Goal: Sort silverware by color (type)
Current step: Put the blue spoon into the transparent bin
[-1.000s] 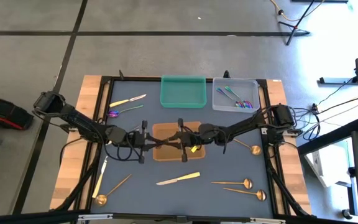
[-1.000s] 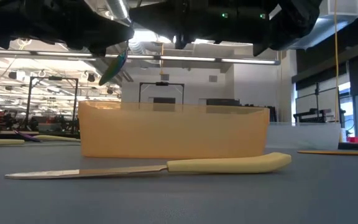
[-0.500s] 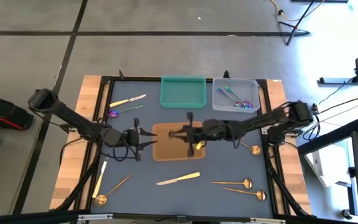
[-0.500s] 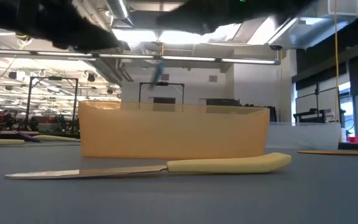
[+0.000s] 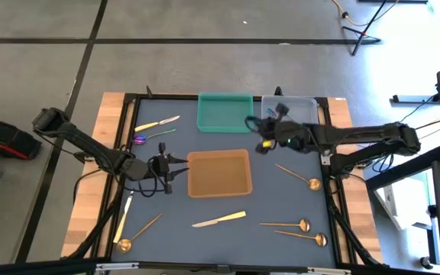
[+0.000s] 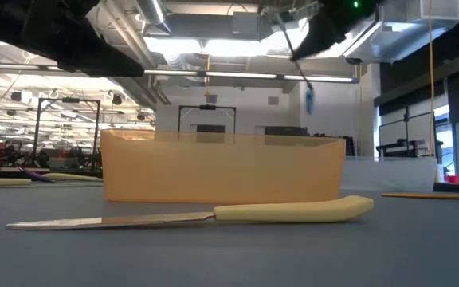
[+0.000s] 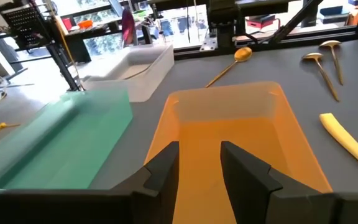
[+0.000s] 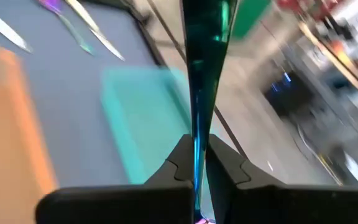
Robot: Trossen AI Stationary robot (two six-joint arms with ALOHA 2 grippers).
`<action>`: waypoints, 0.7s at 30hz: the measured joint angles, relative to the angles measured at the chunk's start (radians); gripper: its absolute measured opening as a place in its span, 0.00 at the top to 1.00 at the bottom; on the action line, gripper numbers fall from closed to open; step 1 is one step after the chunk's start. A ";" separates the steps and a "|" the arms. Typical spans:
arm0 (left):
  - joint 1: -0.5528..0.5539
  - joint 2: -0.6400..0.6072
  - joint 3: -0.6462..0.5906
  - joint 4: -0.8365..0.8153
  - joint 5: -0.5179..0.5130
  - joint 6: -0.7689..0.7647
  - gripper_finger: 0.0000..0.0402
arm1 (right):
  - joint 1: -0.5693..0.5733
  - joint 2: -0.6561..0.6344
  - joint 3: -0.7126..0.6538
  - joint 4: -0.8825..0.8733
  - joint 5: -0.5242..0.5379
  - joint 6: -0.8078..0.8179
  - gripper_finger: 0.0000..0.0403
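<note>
- Your right gripper (image 5: 264, 135) is clamped on an iridescent teal utensil (image 8: 199, 74), held in the air between the green tray (image 5: 224, 112) and the clear tray (image 5: 289, 116).
- The clear tray, already holding iridescent pieces, lies just beyond the gripper, towards the table's far right; the utensil's long axis runs straight out from the fingers.
- Your left gripper (image 5: 176, 163) hangs with its fingers parted and empty beside the orange tray (image 5: 218, 173).
- A second ago both grippers met over the orange tray; the right has since swung away and the left has let go.

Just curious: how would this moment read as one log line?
right gripper: shut on iridescent utensil, near clear tray | left gripper: open, at orange tray
</note>
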 joint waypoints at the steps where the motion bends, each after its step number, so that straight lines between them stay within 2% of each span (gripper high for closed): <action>1: 0.000 0.000 0.000 0.000 0.000 0.000 0.72 | -0.029 -0.008 0.000 -0.033 0.010 0.008 0.97; 6: 0.000 0.000 0.000 0.000 0.000 0.000 0.72 | -0.189 -0.007 -0.013 -0.170 0.024 0.034 0.97; 13: 0.013 0.000 0.000 0.000 0.000 0.000 0.72 | -0.407 -0.001 -0.139 -0.158 0.018 0.034 0.97; 21: 0.031 0.000 0.000 0.000 0.000 0.000 0.72 | -0.587 -0.001 -0.270 -0.108 -0.122 0.054 0.97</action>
